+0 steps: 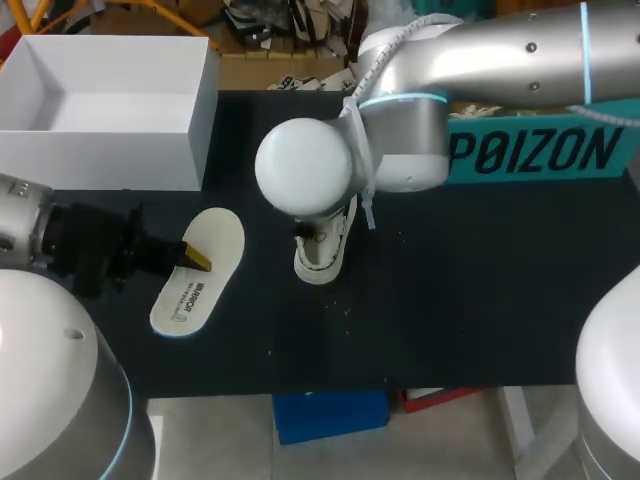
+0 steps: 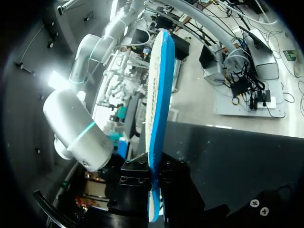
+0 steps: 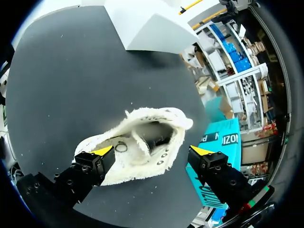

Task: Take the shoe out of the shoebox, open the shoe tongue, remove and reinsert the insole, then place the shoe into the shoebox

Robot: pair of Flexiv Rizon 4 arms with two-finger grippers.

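Since the insole had to go back in next, I reckon, what mattered was how it lay from the shoe. On the bench [image 1: 470, 300], the shoebox [image 1: 100, 160] sat at the far left corner, well apart. The shoe [image 1: 322, 258] stood mid-bench, opening up, with the right jaws spread wide, a finger either side, clamping nothing as far as I could tell. The insole [image 1: 205, 262] was pinched tight in the left jaws, near the shoe's left side. Their long axes ran roughly the same way.

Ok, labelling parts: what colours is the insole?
White on one face, blue on the other; the left wrist view, with the insole edge-on, shows both best.
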